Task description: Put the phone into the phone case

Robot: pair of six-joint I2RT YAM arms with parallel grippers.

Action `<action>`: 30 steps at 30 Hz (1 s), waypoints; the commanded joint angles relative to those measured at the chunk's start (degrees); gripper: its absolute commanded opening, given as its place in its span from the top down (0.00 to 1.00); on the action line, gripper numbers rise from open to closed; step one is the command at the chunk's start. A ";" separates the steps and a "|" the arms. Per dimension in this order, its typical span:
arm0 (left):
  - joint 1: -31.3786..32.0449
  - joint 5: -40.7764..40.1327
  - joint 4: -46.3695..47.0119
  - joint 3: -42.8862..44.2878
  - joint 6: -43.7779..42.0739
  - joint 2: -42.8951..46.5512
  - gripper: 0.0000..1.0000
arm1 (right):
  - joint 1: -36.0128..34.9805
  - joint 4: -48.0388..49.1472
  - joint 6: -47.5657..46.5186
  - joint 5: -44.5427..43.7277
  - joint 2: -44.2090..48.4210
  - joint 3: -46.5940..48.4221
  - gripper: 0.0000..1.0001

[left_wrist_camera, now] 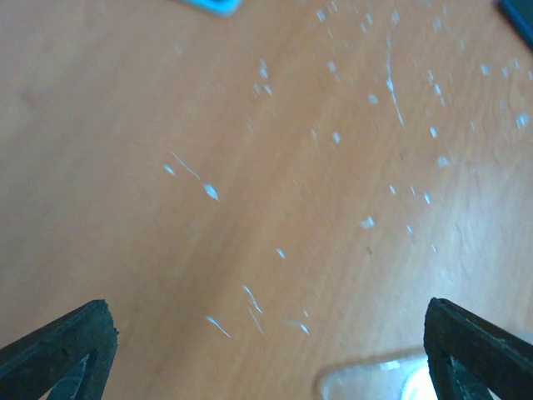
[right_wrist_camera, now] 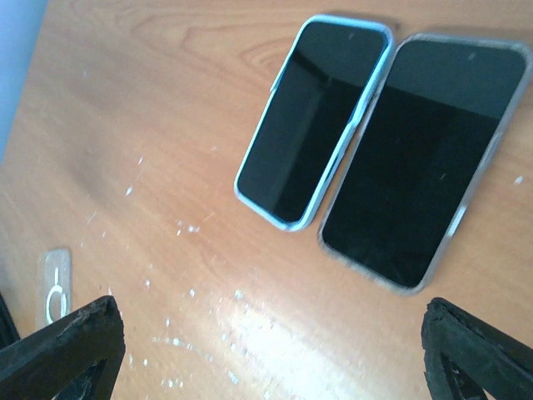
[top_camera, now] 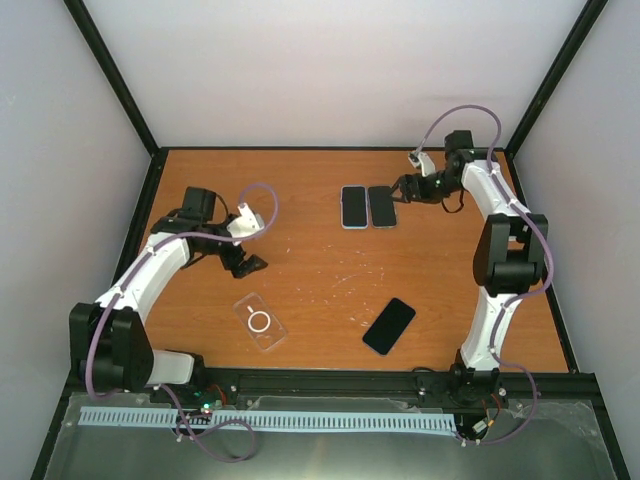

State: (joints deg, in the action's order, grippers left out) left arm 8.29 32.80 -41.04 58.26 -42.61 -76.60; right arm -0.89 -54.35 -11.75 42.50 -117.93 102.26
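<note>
Phone (top_camera: 389, 326) for your task lies flat and dark, set diagonally on the wooden surface (top_camera: 300, 180), to the right of the clear case (top_camera: 260, 322) and apart from it. The clear case, marked with a white ring, lies flat too. Your left jaws are spread wide, released, grasping nothing, over the surface just behind the clear case. A blue-cased phone (top_camera: 354, 207) and a grey-cased phone (top_camera: 382, 207) lie touching side by side, well behind and right of the clear case. Your right jaws, farther right still, gape wide with nothing between them.
</note>
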 commanded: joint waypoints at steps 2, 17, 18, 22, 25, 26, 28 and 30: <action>0.44 -1.51 -9.73 -2.66 -17.58 1.12 0.01 | 0.33 1.41 -3.54 2.57 7.00 -9.23 0.06; 20.73 -13.43 -13.27 -8.32 -37.88 -7.00 0.30 | 0.30 7.87 -3.59 4.45 22.53 -24.42 0.05; 21.92 -14.60 -12.78 -9.16 -37.98 -7.17 0.33 | 0.35 8.12 -3.43 4.39 23.47 -24.80 0.05; 25.01 -18.60 -10.17 -12.06 -38.30 -8.12 0.47 | 0.34 9.41 -2.73 3.43 26.14 -26.51 0.05; 26.06 -20.71 -6.10 -14.40 -38.40 -8.30 0.54 | 0.36 9.35 -2.51 2.89 26.88 -26.78 0.05; 26.41 -21.16 -4.92 -14.92 -38.42 -8.50 0.56 | 0.34 9.55 -2.37 2.60 27.03 -26.98 0.05; 27.28 -21.78 -3.24 -15.46 -37.96 -9.24 0.60 | 0.31 9.51 -2.30 1.89 27.14 -27.08 0.05; 27.62 -21.90 -2.96 -15.30 -37.49 -9.88 0.62 | 0.36 9.48 -2.40 1.17 27.23 -27.09 0.05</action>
State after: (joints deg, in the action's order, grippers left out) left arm 34.57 13.08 -47.94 42.85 -79.05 -85.38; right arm -0.89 -45.95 -14.31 45.25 -92.05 75.68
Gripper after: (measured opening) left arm 0.397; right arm 0.951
